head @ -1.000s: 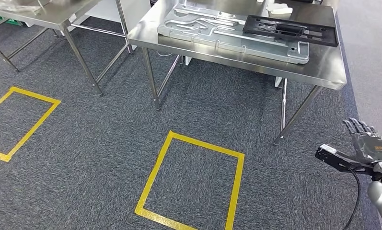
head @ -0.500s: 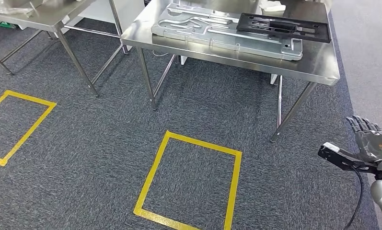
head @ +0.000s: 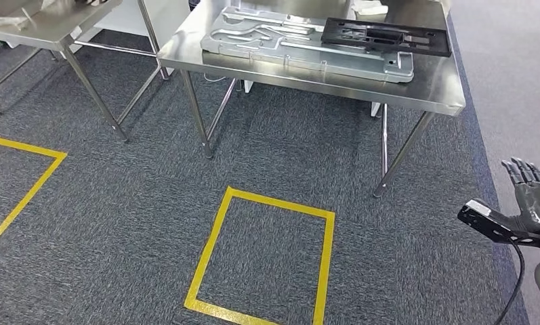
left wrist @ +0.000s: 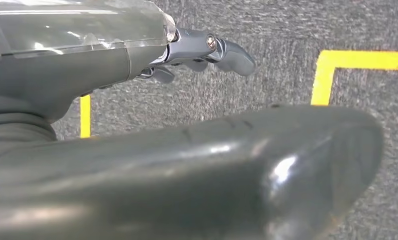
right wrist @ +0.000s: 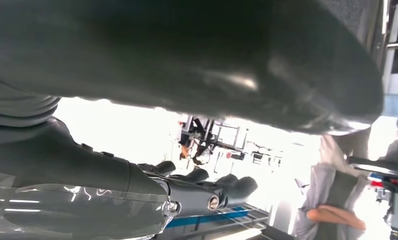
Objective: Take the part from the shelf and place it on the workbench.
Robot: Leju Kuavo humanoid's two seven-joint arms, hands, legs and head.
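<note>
**A:** Where does the part sit from where you stand?

**B:** You have the black part (head: 386, 36) lying flat on the steel table (head: 429, 91), toward its right end, resting partly on a large grey metal plate (head: 301, 44) that runs along most of the top. The plate's near edge lies close to the table's front edge.

**A:** And your hands?

**B:** Your right robot hand (head: 534, 196) hangs at the lower right of the head view, fingers spread and straight, holding nothing. A black camera block (head: 492, 222) juts out just beside it with a cable trailing down. Your left robot hand (left wrist: 206, 50) shows in its wrist view over carpet, fingers extended and apart, nothing in them.

**A:** How much room do you have to move?

**B:** You look at open grey carpet (head: 118, 223) between you and the table. A yellow taped square (head: 261, 258) lies on the floor straight ahead, well short of the table legs (head: 196, 115). A second taped outline (head: 23, 183) sits off to the left. Another steel table (head: 50, 24) stands at the upper left, with a gap between the two. In the right wrist view, a person (right wrist: 336, 200) stands in a brightly lit background, blurred.
</note>
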